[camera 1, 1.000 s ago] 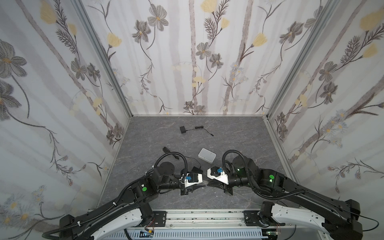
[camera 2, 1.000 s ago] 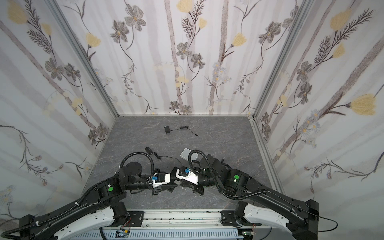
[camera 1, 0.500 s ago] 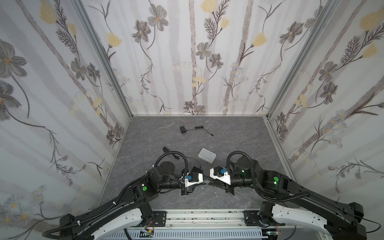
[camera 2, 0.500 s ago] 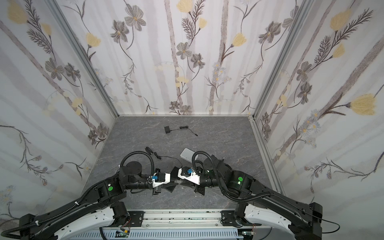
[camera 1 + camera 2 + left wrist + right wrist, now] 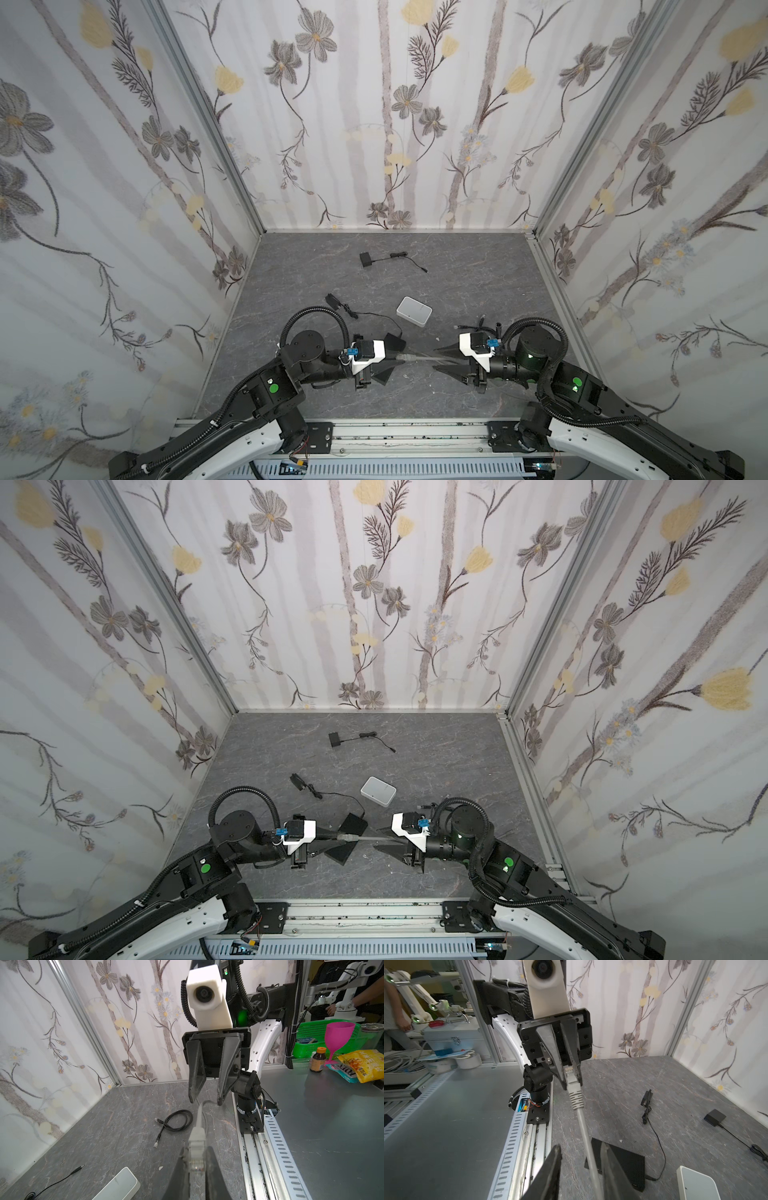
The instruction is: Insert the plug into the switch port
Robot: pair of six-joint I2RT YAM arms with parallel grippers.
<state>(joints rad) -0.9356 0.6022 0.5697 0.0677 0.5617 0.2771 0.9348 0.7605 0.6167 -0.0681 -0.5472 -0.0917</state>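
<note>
Plug [image 5: 571, 1079] of pale grey network cable [image 5: 581, 1126] clenched in left claw [image 5: 196, 1149], held just above dark grey marbled bench [image 5: 457, 270] near its front rail. Right claw [image 5: 435, 359] released, fingers spread either side of cable. Small flat white box [image 5: 414, 311] with pale grey top lying on bench beyond, well apart from plug; switch port on its side too small to make out.

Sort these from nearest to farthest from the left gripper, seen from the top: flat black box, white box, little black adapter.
1. Flat black box: just behind the left gripper.
2. White box: middle of the table, farther back.
3. Little black adapter: near the back wall.
</note>
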